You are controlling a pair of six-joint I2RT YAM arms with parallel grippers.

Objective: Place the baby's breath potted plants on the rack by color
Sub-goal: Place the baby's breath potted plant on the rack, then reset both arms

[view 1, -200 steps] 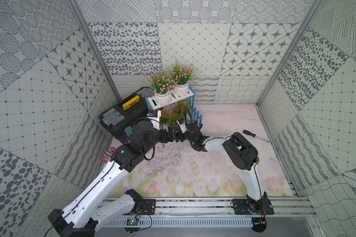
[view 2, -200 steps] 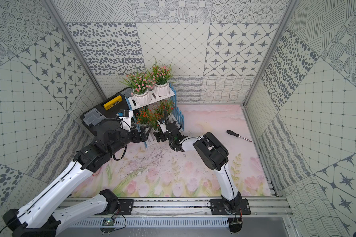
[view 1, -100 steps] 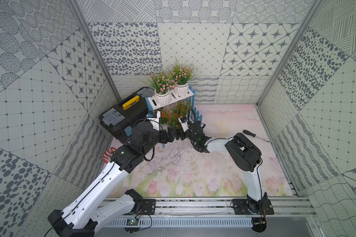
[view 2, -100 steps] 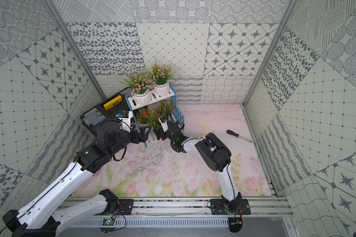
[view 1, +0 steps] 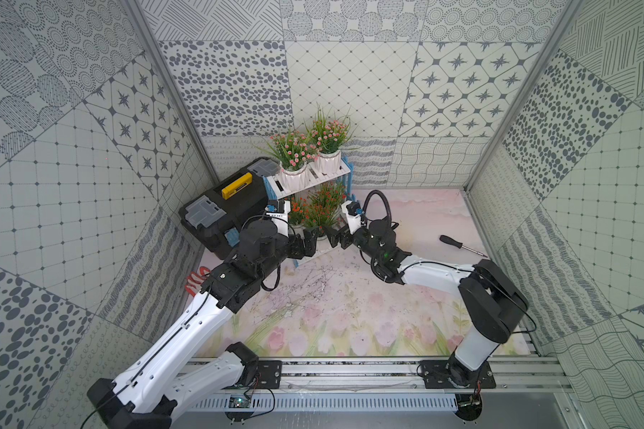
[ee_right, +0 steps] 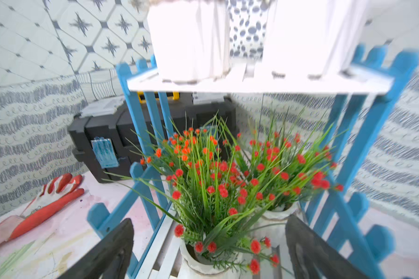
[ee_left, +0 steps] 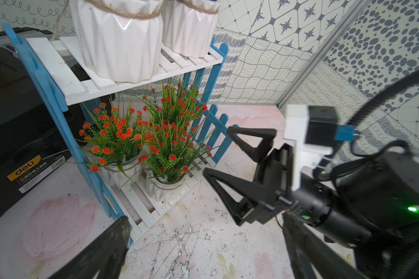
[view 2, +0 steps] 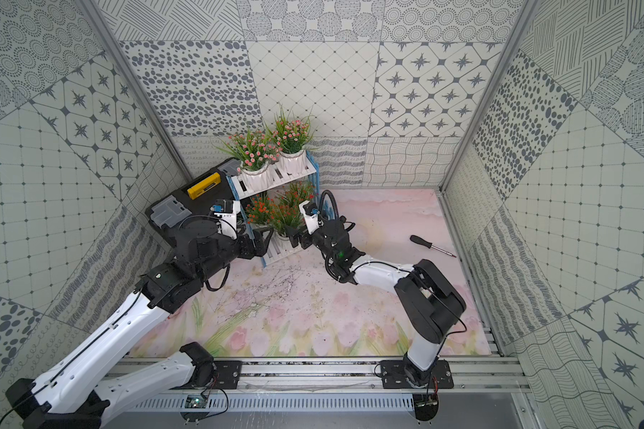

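Observation:
The rack (view 1: 344,171) stands in the back left corner. Two pink baby's breath potted plants (view 1: 292,148) (view 1: 329,130) sit on its top shelf. On the bottom shelf stand three orange-red ones (ee_left: 111,135) (ee_left: 172,157) (ee_left: 177,106). My right gripper (ee_right: 209,219) is open at the rack's front right, its fingers (ee_left: 228,130) wide apart and just short of the front orange-red plant's white pot (ee_right: 203,261). My left gripper (view 1: 310,241) is open and holds nothing. It hovers at the rack's front left post, with both fingers (ee_left: 111,241) in its wrist view.
A black toolbox (view 1: 224,211) with a yellow handle stands against the rack's left side. A red and white glove (ee_right: 46,200) lies on the mat in front of the toolbox. A screwdriver (view 1: 458,245) lies at the right, near the wall.
The right arm's elbow has swung right and toward the front, and its wrist has drawn slightly back from the rack. The left arm has barely moved.

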